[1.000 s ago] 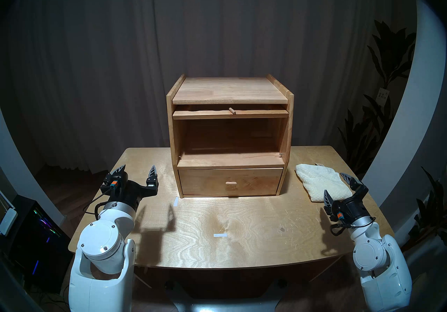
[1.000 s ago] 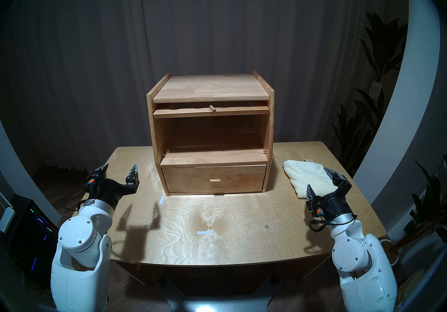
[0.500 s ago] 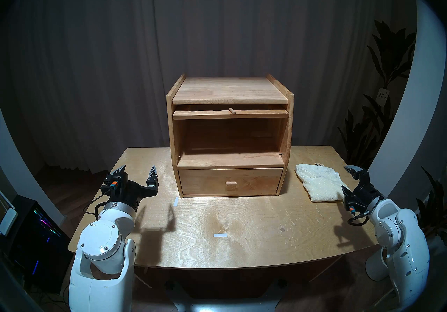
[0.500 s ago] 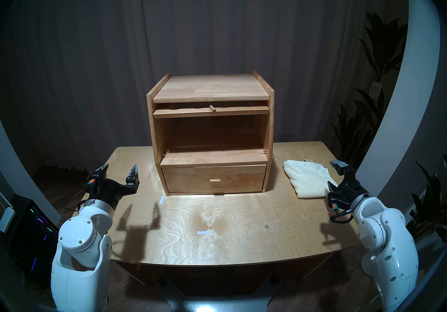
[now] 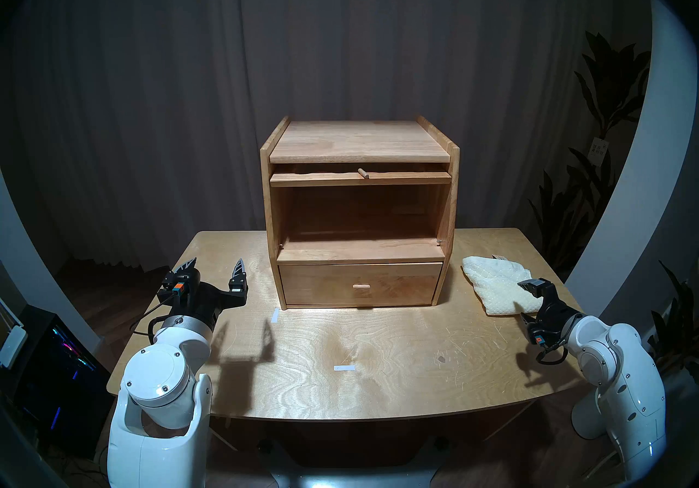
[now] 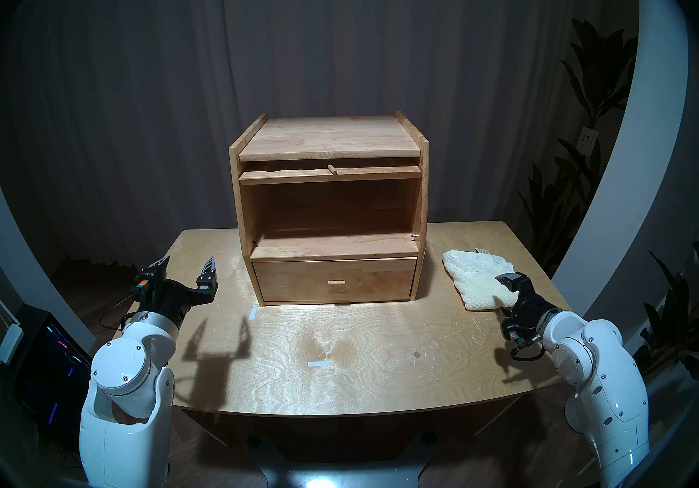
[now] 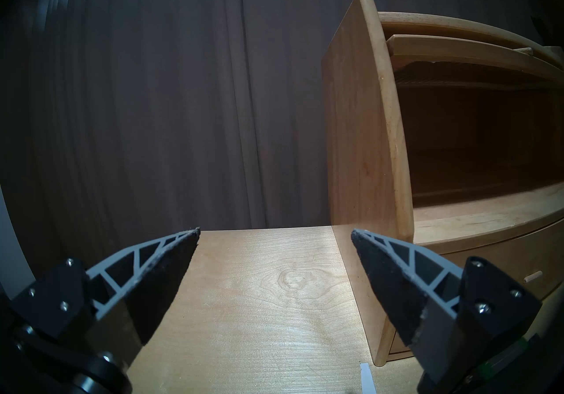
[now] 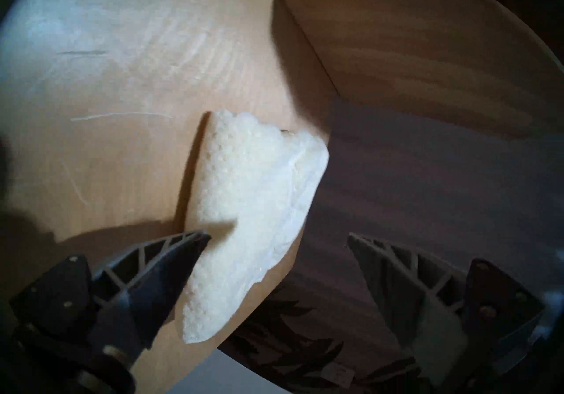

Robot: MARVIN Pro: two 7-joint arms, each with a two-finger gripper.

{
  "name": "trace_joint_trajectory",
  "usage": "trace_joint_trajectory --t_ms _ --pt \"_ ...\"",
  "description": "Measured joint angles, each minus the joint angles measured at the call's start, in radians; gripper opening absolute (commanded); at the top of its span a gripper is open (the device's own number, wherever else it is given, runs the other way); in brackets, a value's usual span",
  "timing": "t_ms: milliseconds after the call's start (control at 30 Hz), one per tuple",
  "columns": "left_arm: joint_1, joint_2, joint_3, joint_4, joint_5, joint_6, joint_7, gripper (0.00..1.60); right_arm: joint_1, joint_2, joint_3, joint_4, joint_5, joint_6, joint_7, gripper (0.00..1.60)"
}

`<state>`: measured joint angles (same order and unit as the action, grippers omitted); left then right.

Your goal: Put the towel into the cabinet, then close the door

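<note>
The cream-white towel lies folded on the table to the right of the light-wood cabinet. The large compartment stands open and empty. The door is pushed in flat under the top, with only its front edge and peg knob showing. My right gripper is open and turned on its side at the towel's right front corner. In the right wrist view the towel lies between the fingers. My left gripper is open and empty, left of the cabinet.
The drawer under the compartment is shut. Two white tape strips lie on the table. Plants stand beyond the table's right edge. A computer case sits on the floor at the left.
My right arm swung out to the right and rolled its wrist. Its gripper then came back left and down onto the towel's right front corner. The left arm, towel and cabinet have not moved.
</note>
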<state>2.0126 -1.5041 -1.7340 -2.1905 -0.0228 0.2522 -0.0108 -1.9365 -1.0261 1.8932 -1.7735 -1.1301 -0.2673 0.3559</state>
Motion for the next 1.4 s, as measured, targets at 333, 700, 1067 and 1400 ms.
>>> trace_joint_trajectory --t_ms 333,700,1067,1400 --pt "0.000 0.000 0.000 -0.001 0.000 0.000 0.000 1.60 -0.048 -0.042 0.034 0.027 0.025 0.021 -0.020 1.60" --pt "0.000 0.000 0.000 -0.001 0.000 0.000 0.000 1.60 -0.007 0.009 0.013 0.123 0.009 -0.022 0.011 1.60" --pt "0.000 0.000 0.000 -0.001 0.000 0.000 0.000 1.60 0.128 0.074 -0.079 0.258 -0.037 -0.043 -0.042 1.60" --pt "0.000 0.000 0.000 -0.001 0.000 0.000 0.000 1.60 0.250 0.084 -0.179 0.358 -0.070 -0.015 -0.113 1.60"
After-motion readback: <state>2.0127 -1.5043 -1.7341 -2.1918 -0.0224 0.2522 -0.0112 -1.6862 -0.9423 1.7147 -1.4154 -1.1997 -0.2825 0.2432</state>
